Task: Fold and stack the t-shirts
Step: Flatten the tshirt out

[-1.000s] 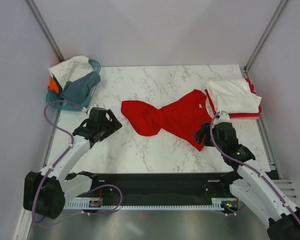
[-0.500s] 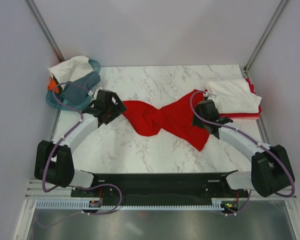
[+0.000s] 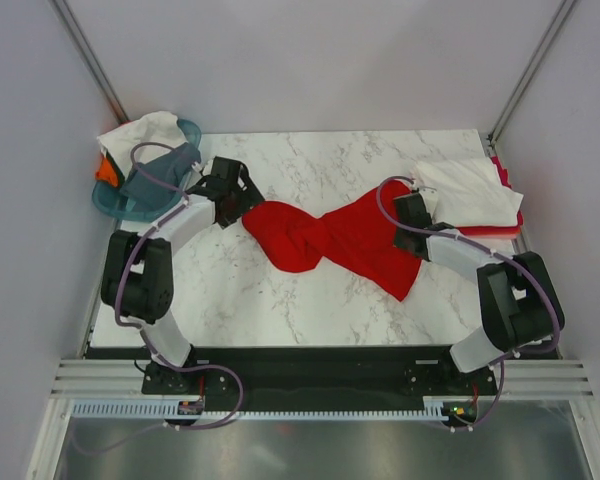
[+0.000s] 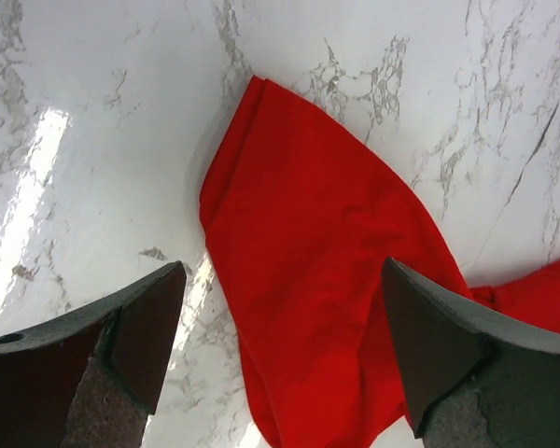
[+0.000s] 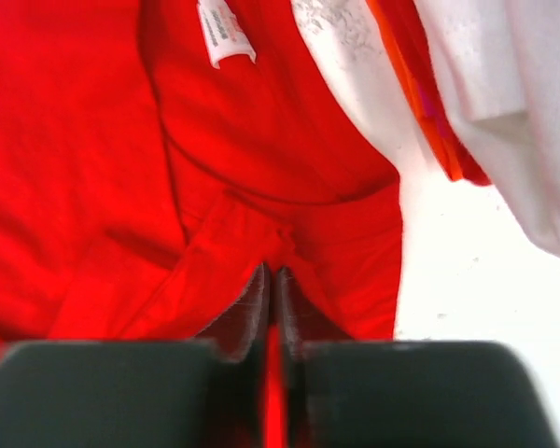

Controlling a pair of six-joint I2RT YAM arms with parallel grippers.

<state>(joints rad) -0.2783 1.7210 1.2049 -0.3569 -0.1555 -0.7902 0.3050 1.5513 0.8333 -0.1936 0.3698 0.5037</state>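
Observation:
A bright red t-shirt (image 3: 345,240) lies crumpled and twisted across the middle of the marble table. My left gripper (image 3: 242,200) hovers at the shirt's left end, jaws wide open; in the left wrist view that end of the red cloth (image 4: 327,261) lies between the two fingertips (image 4: 149,317), untouched. My right gripper (image 3: 412,225) is at the shirt's right side, just below the collar. In the right wrist view it (image 5: 273,280) is shut, pinching a ridge of red cloth (image 5: 261,233), with the neck label (image 5: 222,33) beyond it.
A folded stack sits at the right rear: a white t-shirt (image 3: 470,190) on top of red and orange ones (image 3: 508,226), close to my right gripper. A teal basket (image 3: 115,205) at the left rear holds white, grey and orange shirts.
Both arms have stretched forward to the red shirt's two ends. The right gripper closed on the cloth below the collar. The left gripper stayed open and moved to the left end.

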